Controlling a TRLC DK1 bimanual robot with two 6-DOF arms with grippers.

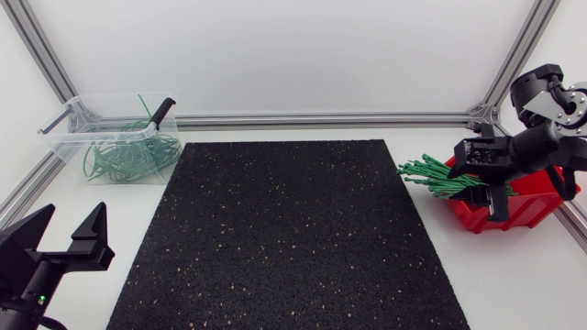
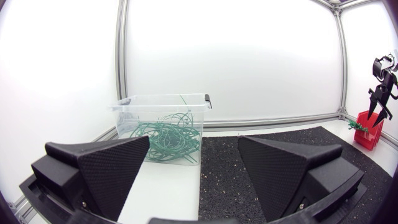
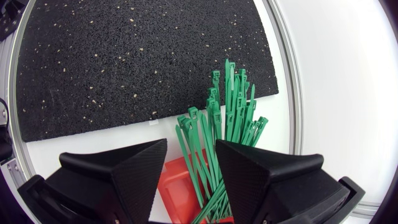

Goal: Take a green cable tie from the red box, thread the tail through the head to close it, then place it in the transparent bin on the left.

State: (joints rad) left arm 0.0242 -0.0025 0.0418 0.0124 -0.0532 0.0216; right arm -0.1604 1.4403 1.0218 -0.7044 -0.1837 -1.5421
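At the red box, far side of the table from the bin: my right gripper hangs directly over the bundle of green cable ties. Fingers spread wide, nothing held. Wrist view shows the ties running through the gap below the fingers and on ahead of them. The heads fan out past the box rim toward the black mat.

Long axis of the ties lies lengthwise along the gap, so I judge the fingers would close across a tie, not along it. The ties overlap closely, so picking only one looks hard.

The right arm is clearly the nearer one. My left gripper sits well apart, also wide open and empty, near the transparent bin, which holds closed ties.
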